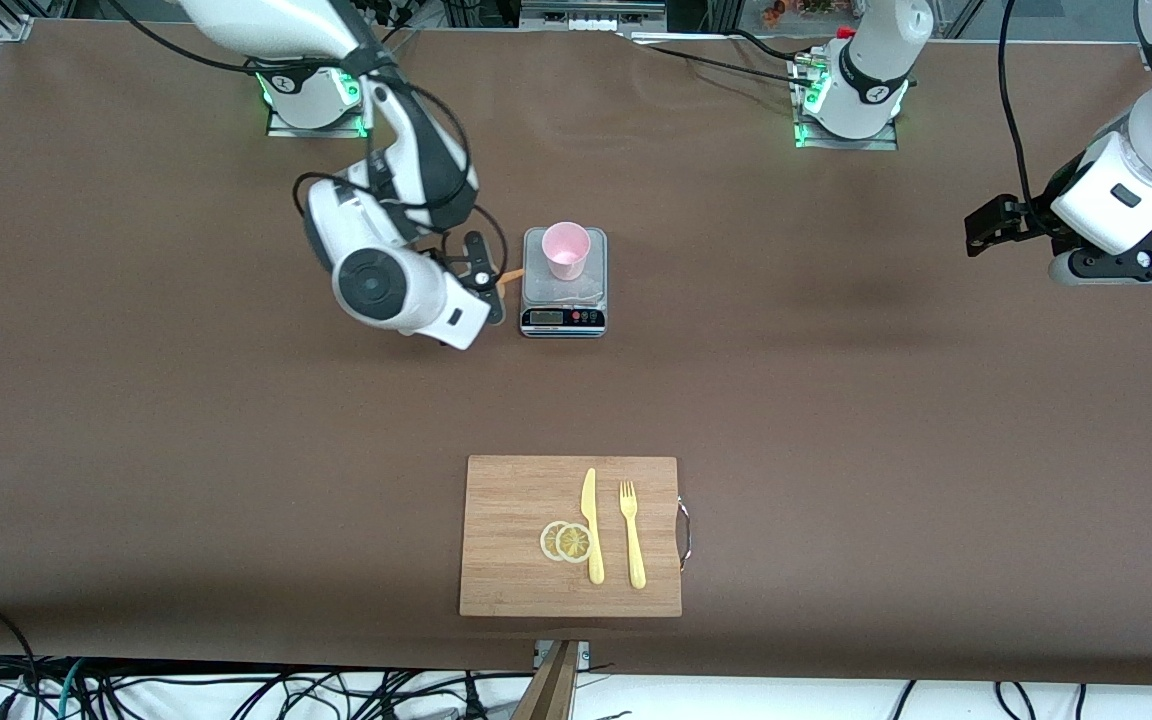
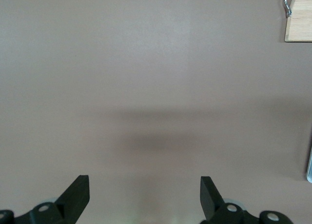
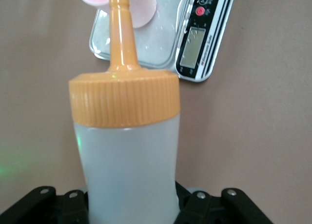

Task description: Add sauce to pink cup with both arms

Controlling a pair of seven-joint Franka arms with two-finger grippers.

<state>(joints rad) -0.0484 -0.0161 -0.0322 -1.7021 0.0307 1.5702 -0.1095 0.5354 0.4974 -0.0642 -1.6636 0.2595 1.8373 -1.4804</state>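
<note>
Clamping translucent whitish squeeze bottle, right gripper aiming orange nozzle toward pale pink tumbler just ahead; left gripper waiting, spread wide, empty.

Even bright light, soft shadows, sharp

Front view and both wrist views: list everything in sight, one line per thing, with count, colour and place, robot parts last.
pink cup: one, pale pink, upright on the scale.
scale: one, silver with a dark display strip, on the table beside the right tool.
sauce bottle: one, whitish with orange nozzle cap, in the right tool, nozzle toward the cup.
cutting board: one, light wood with a metal handle, nearer the front camera than the scale.
knife: one, yellow, on the board.
fork: one, yellow, beside the knife.
lemon slices: two, yellow, overlapping, touching the knife.
table: one, brown.
right tool: black, shut on the bottle.
left tool: black, open, waiting over bare table at the left arm's end.
</note>
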